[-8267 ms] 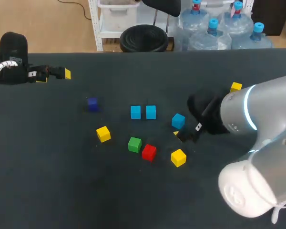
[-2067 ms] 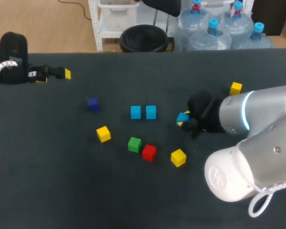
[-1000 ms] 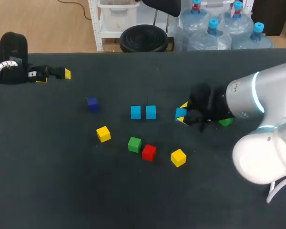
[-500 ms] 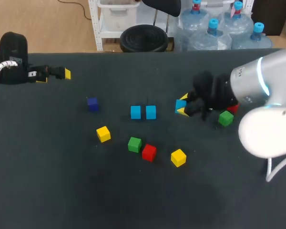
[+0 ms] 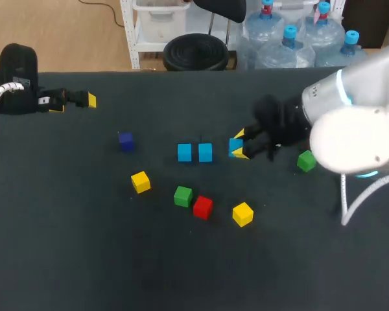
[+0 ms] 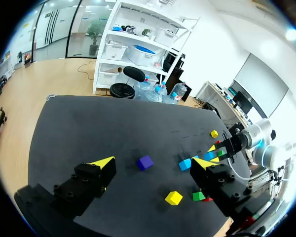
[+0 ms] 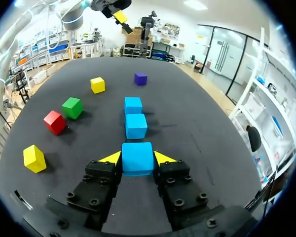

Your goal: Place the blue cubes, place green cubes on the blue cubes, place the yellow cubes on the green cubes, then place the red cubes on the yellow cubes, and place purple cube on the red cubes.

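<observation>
Sky-blue cube (image 7: pixel 137 157), plain square faces, clamped in right hand (image 7: pixel 138 159), left hand (image 6: pixel 153 163) spread wide

Flat black table top (image 5: pixel 84 259) matt and cloth-like, small blue cube (image 7: pixel 137 158) smooth-faced with a dull sheen like painted wood, right gripper (image 5: pixel 238 144) matt black plastic with yellow tips, right arm's white shell (image 5: pixel 350 136) glossy, smooth.

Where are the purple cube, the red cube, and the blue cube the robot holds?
purple cube (image 5: pixel 126 138), head view, top face.
red cube (image 5: pixel 203 204), head view, top face.
held blue cube (image 7: pixel 137 157), right wrist view, top face.
</observation>
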Robot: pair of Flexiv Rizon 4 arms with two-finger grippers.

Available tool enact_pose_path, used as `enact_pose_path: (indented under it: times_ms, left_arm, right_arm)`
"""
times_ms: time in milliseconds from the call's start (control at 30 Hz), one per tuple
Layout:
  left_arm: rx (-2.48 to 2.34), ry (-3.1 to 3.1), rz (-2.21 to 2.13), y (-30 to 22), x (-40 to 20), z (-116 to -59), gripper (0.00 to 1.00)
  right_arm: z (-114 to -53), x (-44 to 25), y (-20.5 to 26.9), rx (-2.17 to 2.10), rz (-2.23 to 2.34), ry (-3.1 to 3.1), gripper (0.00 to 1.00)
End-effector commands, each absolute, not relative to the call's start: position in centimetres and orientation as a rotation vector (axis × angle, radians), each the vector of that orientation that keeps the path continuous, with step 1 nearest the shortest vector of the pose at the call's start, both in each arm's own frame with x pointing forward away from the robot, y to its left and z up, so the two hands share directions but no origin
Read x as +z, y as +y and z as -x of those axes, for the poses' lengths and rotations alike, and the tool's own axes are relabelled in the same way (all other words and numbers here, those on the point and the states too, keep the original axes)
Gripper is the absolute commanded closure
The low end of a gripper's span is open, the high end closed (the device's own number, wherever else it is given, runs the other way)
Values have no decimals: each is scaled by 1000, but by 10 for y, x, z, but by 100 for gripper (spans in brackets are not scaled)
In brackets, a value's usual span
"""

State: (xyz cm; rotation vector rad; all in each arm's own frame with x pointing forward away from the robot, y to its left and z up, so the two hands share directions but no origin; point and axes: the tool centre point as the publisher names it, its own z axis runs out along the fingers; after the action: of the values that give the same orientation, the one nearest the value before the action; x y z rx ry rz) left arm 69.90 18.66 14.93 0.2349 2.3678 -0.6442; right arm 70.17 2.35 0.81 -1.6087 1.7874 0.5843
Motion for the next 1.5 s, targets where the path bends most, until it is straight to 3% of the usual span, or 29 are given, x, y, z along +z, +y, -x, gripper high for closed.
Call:
enact_pose_path:
  times_ms: [33,1500]
  left_arm:
    - [-638,2373,-232,186,150,-699,0]
    - [-638,2373,-232,186,150,-699,0]
  right_arm:
    - [-708,5,27,756,1716,1772,100]
    - [-705,-11,44,692,1684,1835,100]
